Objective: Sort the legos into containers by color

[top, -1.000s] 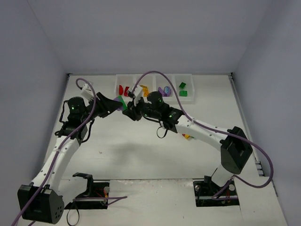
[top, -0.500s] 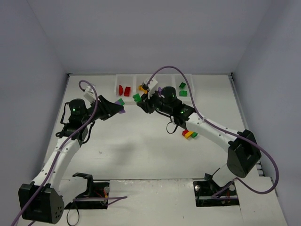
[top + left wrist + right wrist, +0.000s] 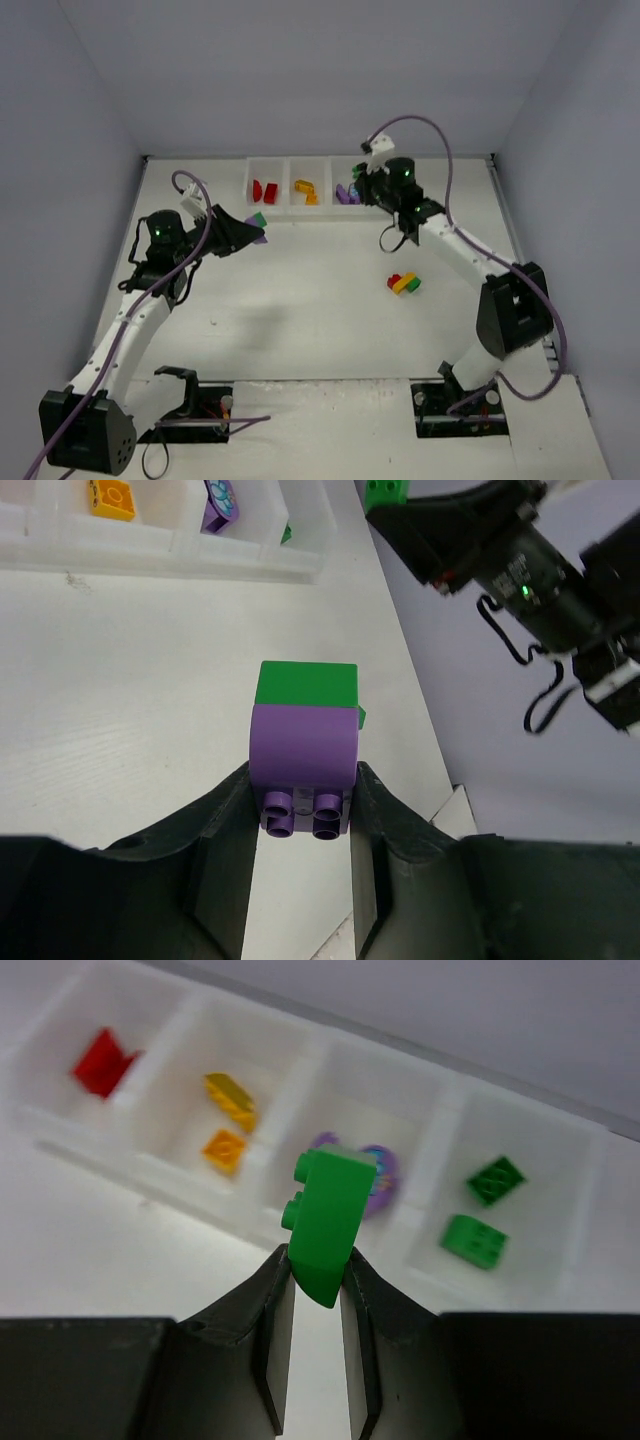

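My left gripper point(image 3: 250, 233) is shut on a purple-and-green lego clump point(image 3: 258, 224) and holds it above the table in front of the containers point(image 3: 290, 161). In the left wrist view the clump point(image 3: 305, 742) sits between the fingers point(image 3: 225, 830). My right gripper point(image 3: 357, 190) is shut on a green lego point(image 3: 330, 1222) and holds it above the row of containers point(image 3: 300, 1080), near the wall between the purple and green bins. The bins hold red point(image 3: 103, 1060), orange point(image 3: 230, 1100), purple point(image 3: 378, 1175) and green point(image 3: 474, 1240) legos.
A red, yellow and green clump point(image 3: 404, 283) lies on the white table right of centre. The right arm reaches over the bin row's right end and hides the green bin in the top view. Grey walls close in the back and sides.
My right gripper has come away from the left gripper's clump with the green lego and moved right and back to above the bins. The left gripper has barely moved.
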You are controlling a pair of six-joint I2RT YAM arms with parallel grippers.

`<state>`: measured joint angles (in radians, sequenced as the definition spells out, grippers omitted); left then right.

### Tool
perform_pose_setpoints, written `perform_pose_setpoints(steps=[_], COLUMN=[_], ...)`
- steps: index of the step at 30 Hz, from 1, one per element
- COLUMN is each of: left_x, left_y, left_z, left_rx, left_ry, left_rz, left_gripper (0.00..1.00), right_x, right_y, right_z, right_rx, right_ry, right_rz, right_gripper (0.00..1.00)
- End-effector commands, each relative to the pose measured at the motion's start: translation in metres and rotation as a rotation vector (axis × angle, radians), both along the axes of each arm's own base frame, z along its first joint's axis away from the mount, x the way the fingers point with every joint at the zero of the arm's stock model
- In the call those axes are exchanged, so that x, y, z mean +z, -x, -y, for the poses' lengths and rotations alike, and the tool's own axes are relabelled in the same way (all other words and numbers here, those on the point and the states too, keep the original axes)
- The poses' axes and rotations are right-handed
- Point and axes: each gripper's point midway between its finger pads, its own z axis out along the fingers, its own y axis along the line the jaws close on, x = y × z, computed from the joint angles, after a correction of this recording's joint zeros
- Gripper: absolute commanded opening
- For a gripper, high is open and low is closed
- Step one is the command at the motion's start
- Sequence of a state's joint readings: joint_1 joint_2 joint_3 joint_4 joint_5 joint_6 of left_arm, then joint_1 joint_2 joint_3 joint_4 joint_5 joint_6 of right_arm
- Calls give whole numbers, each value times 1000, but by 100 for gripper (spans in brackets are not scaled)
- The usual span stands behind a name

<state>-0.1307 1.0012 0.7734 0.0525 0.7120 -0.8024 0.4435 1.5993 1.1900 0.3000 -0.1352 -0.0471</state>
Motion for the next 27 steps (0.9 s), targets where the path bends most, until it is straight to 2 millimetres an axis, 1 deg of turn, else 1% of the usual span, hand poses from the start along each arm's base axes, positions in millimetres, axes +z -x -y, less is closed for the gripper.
perform_pose_setpoints(steps=[1, 3, 4, 5, 6, 7, 8, 9, 10, 11, 12, 13, 14, 15, 16, 18, 20, 21, 22, 23, 24, 25, 27], left_x=[26, 26, 27, 28, 29, 31, 31, 31, 32, 32, 31, 31, 32, 31, 31, 30, 29, 27, 27, 28, 28, 28, 28], left_y=[8, 12, 13, 14, 17, 19, 20, 21, 22, 23, 23, 24, 25, 26, 26, 27, 27, 26, 26, 28, 28, 28, 29], left_z=[3, 3, 3, 4, 5, 6, 6, 6, 6, 7, 7, 7, 8, 8, 9, 9, 11, 11, 11, 14, 15, 16, 20], left_rx=[-65, -81, -88, -97, -109, -122, -127, -130, -134, -141, -143, -148, -154, -161, -169, -176, -191, -195, -202, -223, -239, -252, -292], left_ry=[-35, -49, -65, -70, -72, -81, -82, -82, -86, -87, -87, -89, -90, -90, -90, -91, -93, -94, -98, -92, -89, -91, -86], left_rz=[153, 165, 183, 193, 201, 219, 222, 219, 227, 228, 224, 224, 225, 220, 222, 217, 221, 212, 214, 215, 209, 210, 189], left_gripper=[0, 0, 0, 0, 0, 0, 0, 0, 0, 0, 0, 0, 0, 0, 0, 0, 0, 0, 0, 0, 0, 0, 0], right_x=[12, 4, -4, -7, -13, -35, -39, -31, -47, -42, -48, -58, -53, -54, -56, -51, -43, -42, -31, -24, -16, -1, 14], right_y=[-52, -67, -78, -87, -92, -106, -112, -116, -122, -129, -132, -136, -141, -143, -145, -146, -145, -142, -139, -135, -129, -115, -97], right_z=[55, 66, 70, 82, 85, 93, 96, 98, 100, 101, 104, 104, 104, 105, 105, 103, 103, 103, 99, 97, 93, 81, 67], right_rx=[-185, -215, -231, -260, -268, -286, -293, -294, -299, -307, -313, -312, -313, -309, -306, -299, -275, -268, -236, -210, -177, -116, -20], right_ry=[1, 11, 12, -3, -6, -3, -2, -10, -1, -18, -24, -20, -23, -17, -13, -17, 7, 12, 18, 22, 27, 22, 61], right_rz=[36, 16, 2, -9, -20, -61, -68, -52, -79, -72, -89, -106, -95, -93, -95, -85, -65, -64, -43, -31, -17, 7, 52], right_gripper=[1, 2, 2, 2, 2, 5, 6, 8, 11, 19, 23, 27, 39, 45, 53, 59, 62, 62, 63, 63, 63, 62, 62])
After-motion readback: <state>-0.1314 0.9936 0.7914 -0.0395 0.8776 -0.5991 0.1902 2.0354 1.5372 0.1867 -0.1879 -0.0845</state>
